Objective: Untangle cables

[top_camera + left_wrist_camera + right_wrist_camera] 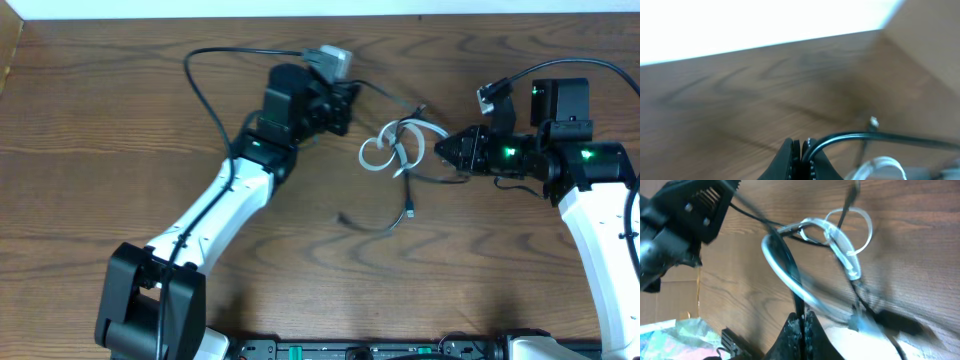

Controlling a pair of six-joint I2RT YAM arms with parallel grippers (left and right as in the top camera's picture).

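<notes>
The cables (pixel 395 150) are found in the middle of the desk (pixel 120 130), between the two arms. Two thin cords are seen there. The white cord (pixel 378 155) is curled into a few small round loops that lie on top of each other. The black cord (pixel 408 190) is much thinner and is threaded through those loops, so the two are mixed up together.

The bundle is stretched mostly from left to right. One end of the black cord is led up and to the left, toward the far edge of the desk. From the loops, a loose tail of black cord is laid down toward the near edge, and a small plug (pixel 411 211) is seen at its tip, pointing the same way. Another tiny plug can be seen in the left wrist view, just above the black cord.

The left end effector (pixel 350 100) is pressed closed, and the black cord is pinched between its fingers and comes out to the right. The right end effector (pixel 442 150) is also squeezed narrow at the right side of the loops. The black cord is gripped there and rises from between the fingers, with the white loop bent just beside it.
</notes>
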